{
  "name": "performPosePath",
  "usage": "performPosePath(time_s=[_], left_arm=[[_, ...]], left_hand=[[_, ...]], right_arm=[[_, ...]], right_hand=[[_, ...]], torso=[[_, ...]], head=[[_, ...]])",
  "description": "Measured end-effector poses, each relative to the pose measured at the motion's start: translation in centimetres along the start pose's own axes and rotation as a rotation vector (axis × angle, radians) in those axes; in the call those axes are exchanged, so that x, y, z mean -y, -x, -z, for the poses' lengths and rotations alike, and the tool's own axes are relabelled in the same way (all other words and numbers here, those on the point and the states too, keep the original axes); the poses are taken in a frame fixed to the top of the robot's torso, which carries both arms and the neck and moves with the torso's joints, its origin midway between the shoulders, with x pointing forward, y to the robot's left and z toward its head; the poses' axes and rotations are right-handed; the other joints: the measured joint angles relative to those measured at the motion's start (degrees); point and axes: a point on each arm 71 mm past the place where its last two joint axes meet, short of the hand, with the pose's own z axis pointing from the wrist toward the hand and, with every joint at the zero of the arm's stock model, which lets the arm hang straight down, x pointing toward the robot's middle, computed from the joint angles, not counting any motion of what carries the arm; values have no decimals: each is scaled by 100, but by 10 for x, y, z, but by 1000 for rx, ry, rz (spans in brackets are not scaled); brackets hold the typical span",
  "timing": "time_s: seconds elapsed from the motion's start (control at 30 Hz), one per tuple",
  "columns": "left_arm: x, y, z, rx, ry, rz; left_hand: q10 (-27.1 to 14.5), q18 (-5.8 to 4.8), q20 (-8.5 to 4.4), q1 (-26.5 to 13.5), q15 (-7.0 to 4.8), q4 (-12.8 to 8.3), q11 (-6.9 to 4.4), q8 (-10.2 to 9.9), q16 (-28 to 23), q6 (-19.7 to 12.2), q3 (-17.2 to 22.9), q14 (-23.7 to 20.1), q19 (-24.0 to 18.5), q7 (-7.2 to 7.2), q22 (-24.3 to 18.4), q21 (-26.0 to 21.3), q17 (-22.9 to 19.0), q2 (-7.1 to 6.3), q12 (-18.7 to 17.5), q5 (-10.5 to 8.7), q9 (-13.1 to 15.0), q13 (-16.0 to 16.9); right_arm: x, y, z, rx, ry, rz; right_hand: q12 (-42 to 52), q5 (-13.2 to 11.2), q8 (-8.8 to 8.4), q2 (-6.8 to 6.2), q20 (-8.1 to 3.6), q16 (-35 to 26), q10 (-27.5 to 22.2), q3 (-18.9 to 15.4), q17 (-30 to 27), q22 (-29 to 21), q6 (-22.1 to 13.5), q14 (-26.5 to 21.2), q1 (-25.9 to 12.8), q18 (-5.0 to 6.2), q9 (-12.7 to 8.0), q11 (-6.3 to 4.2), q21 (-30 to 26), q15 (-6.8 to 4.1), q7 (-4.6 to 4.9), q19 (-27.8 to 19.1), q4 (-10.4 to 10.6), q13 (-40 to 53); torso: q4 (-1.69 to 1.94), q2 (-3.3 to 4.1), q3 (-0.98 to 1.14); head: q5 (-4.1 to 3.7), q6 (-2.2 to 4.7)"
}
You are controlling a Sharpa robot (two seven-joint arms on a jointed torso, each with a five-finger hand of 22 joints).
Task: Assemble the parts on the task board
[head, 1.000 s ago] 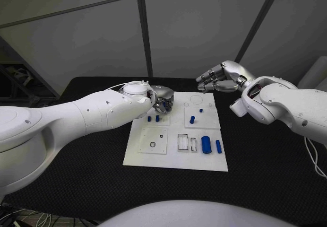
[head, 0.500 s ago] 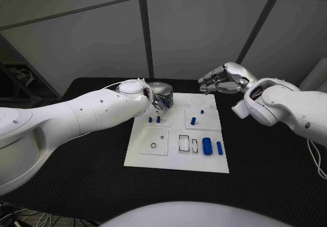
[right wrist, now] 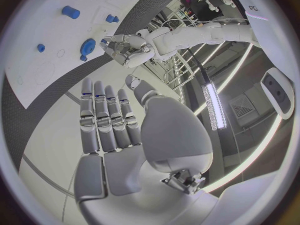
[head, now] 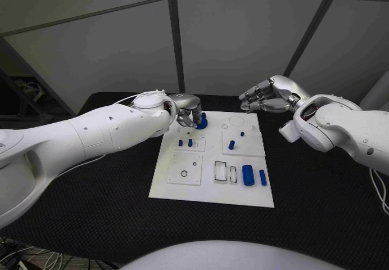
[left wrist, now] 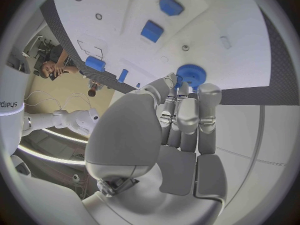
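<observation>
The white task board (head: 212, 185) lies in the middle of the black table. My left hand (head: 185, 109) is over the board's far left corner, its fingertips (left wrist: 187, 97) beside a blue round part (head: 201, 121) (left wrist: 190, 76) that lies flat there. The same part (right wrist: 87, 46) also shows in the right wrist view beside the left hand (right wrist: 125, 47). My right hand (head: 267, 95) (right wrist: 109, 130) hovers past the board's far right corner, fingers apart and holding nothing. Small blue pegs (head: 185, 143) (head: 231, 144) stand in the board, and a thick blue cylinder (head: 247, 174) lies near a slimmer one (head: 262, 176).
The board carries an open rectangular slot (head: 218, 170) and a square plate with a small hole (head: 184, 169). Black table (head: 97, 191) stretches on both sides of the board. Grey wall panels stand behind the table's far edge.
My left hand has drawn back towards the board's far left corner, and the blue round part now shows at its fingertips. The right hand has stayed roughly where it was.
</observation>
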Motion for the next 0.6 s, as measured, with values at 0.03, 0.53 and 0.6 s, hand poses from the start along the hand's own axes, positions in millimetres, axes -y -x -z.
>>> performPosePath(time_s=[0.03, 0.53, 0.6], left_arm=[[-7, 2, 4, 0, 16, 2], [-24, 2, 15, -31, 62, 22], [-25, 2, 16, -32, 64, 23]], left_hand=[[0, 0, 0, -11, 0, 0, 0, 0, 0, 0, 0, 0, 0, 0, 0, 0, -4, 11, 0, 0, -4, 0], [0, 0, 0, -29, 0, 16, 0, 0, -21, 0, -15, 0, 0, 0, 0, 0, -74, 27, 11, -8, -11, -5], [0, 0, 0, -29, 0, 16, 0, 0, -21, 0, -16, 0, 0, 0, 0, 0, -81, 27, 11, -8, -11, -6]], right_arm=[[0, 0, 0, 1, -1, 0], [1, 1, -1, 2, -3, 1], [1, 1, -1, 2, -3, 1]], right_hand=[[0, 0, 0, 0, 0, 0, 0, 0, 0, 0, 0, 0, 0, 0, 0, 0, 0, 0, 0, 0, 0, 0], [0, 0, 0, 0, 0, 0, 0, 24, -12, -17, 0, 0, 0, 0, 0, 0, 0, 0, 0, 0, 24, 0], [0, 0, 0, 0, 0, 0, 0, 23, -12, -17, 0, 0, 0, 0, 0, 0, 0, 0, 0, 0, 23, 0]], torso=[[-2, 0, 0], [-23, 7, -3], [-23, 9, -2]], head=[[7, 2], [53, 18], [53, 18]])
